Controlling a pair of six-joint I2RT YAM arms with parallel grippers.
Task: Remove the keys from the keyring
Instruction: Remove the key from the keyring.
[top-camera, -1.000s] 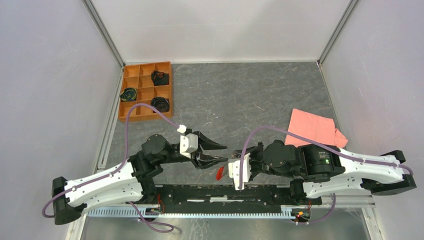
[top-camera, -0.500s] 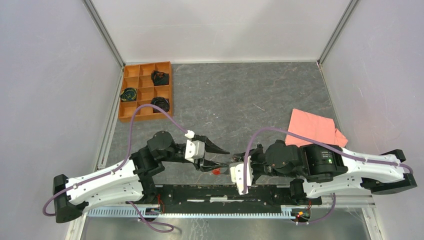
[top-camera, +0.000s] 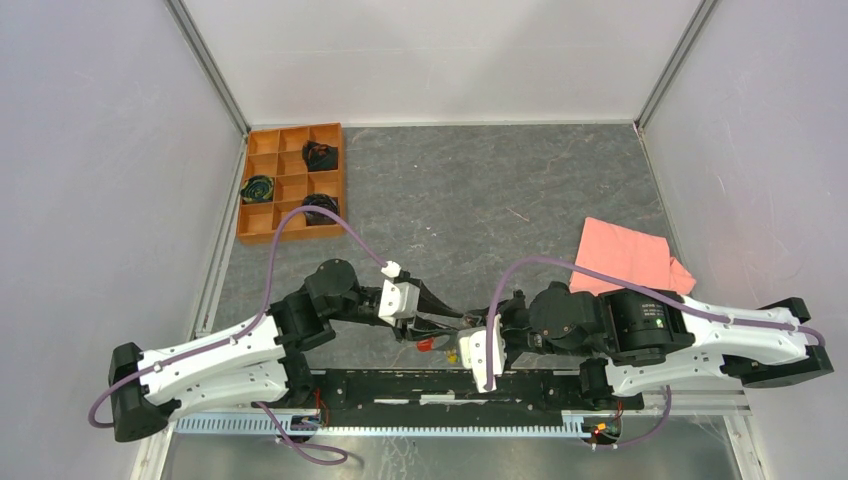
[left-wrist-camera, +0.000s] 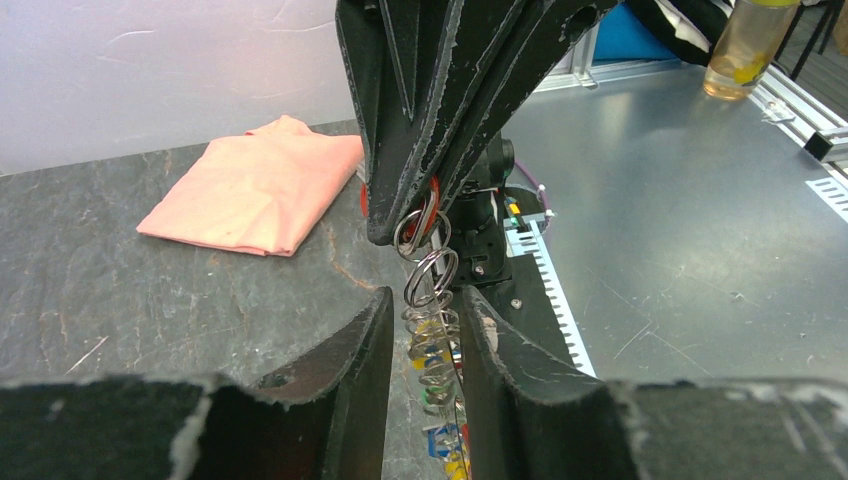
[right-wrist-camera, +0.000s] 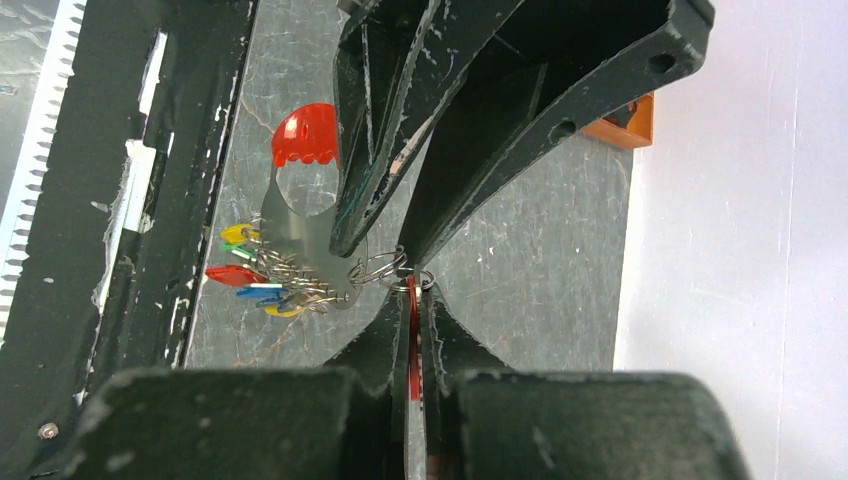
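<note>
Item: keyring (left-wrist-camera: 418, 228), with keys (right-wrist-camera: 250, 285) attached. Location: held in the air above the counter (top-camera: 450, 200), well to the left of the cloth (top-camera: 625, 255) and nearer the arm bases than the cloth. Support: the red strap (right-wrist-camera: 412, 350) is pinched flat between the pressed-together fingers of the right pincer (right-wrist-camera: 408, 290), and the thin ring is seen just past its tips. From that ring a chain of small linked rings (left-wrist-camera: 432, 270) is hung, and the keys, headed red, yellow, blue and green, are bunched at its far end. The left pincer (left-wrist-camera: 427, 305) is set partly spread about this chain, one finger on either side; whether the chain is actually pressed cannot be told. Handling, as judged: the whole is light; the strap is soft and limp; the rings are stiff, springy and slippery; the keys are loose and apt to swing and tangle. Hold is best taken on one key's plastic head, close to its ring, with the strap pinned; a grip on bare wire is likely to slip.
</note>
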